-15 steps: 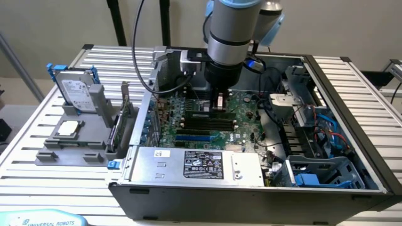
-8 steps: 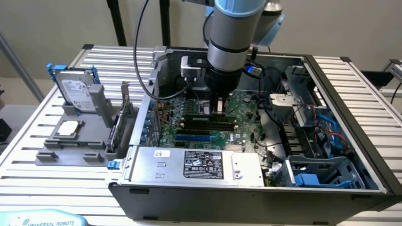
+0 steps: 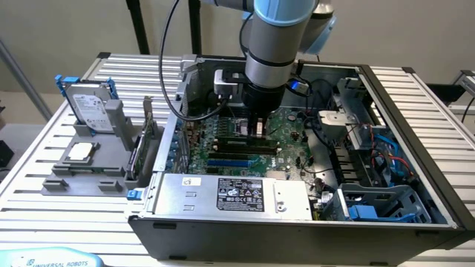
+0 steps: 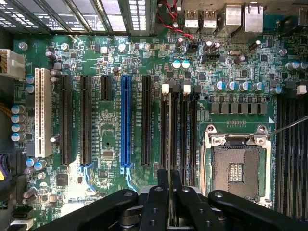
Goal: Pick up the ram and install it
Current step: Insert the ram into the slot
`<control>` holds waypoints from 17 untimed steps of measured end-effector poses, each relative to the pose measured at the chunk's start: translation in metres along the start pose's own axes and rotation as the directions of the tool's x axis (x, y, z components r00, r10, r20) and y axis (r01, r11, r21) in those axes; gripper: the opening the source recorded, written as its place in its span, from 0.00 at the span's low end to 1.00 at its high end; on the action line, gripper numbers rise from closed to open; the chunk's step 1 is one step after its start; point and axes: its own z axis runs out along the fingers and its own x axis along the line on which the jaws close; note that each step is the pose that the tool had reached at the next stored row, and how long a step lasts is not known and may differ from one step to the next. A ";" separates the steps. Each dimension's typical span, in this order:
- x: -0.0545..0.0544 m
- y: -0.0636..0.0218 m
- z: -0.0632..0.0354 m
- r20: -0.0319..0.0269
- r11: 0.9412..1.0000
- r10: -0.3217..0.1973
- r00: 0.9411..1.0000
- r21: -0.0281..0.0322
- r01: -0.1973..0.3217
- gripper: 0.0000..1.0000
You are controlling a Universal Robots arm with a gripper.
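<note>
My hand hangs straight down inside the open computer case, my arm standing nearly upright over the motherboard; the fingers are drawn close together with a narrow gap, and in the wrist view they appear to pinch something thin between them, which I take to be the ram seen edge-on, though so little of it shows that I cannot be sure; it sits right over the black memory slots beside the empty processor socket, in line with them and, as far as I can tell, at or just above the slot with the white latches at its far end; whether it is already seated I cannot tell; in the exterior view the hand's tip reaches down to the same row of slots in the middle of the board. I judge the ram to be light and stiff yet fragile; a thin board that will not flex much and should not be twisted; the sensible hold is across its two flat faces near the middle of its top edge, clear of the contacts along the bottom, so that pressure goes straight down into the slot. A hard drive stands in a grey rack on the worktop on the exterior view's left.
</note>
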 end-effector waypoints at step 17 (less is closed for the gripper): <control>0.000 -0.0002 0.0042 -0.012 1.000 0.000 1.000 0.000 0.000 0.13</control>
